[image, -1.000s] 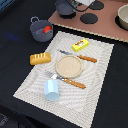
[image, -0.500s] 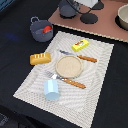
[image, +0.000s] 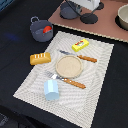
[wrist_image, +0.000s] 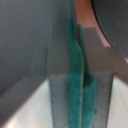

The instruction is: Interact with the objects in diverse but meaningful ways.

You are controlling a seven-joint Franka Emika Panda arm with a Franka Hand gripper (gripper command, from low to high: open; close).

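My gripper (image: pixel 75 10) hangs at the far edge of the scene, over the pinkish stove board (image: pixel 107 27) and close to a pot there. In the wrist view the gripper (wrist_image: pixel 76 35) is partly open, its green pads (wrist_image: pixel 75 90) with nothing between them. A grey handled pot (image: pixel 39 30) holds the red tomato (image: pixel 46 29) beyond the mat's far left corner. On the mat lie the golden-brown bread loaf (image: pixel 40 58), the yellow packet (image: pixel 80 45) and the light-blue cup (image: pixel 51 90).
A tan round plate (image: pixel 68 65) sits mid-mat between an orange-handled knife (image: pixel 82 57) and fork (image: pixel 67 80). The striped placemat (image: pixel 95 95) lies on a dark table. Dark round burners (image: pixel 90 19) and another pot (image: pixel 123 17) are on the stove board.
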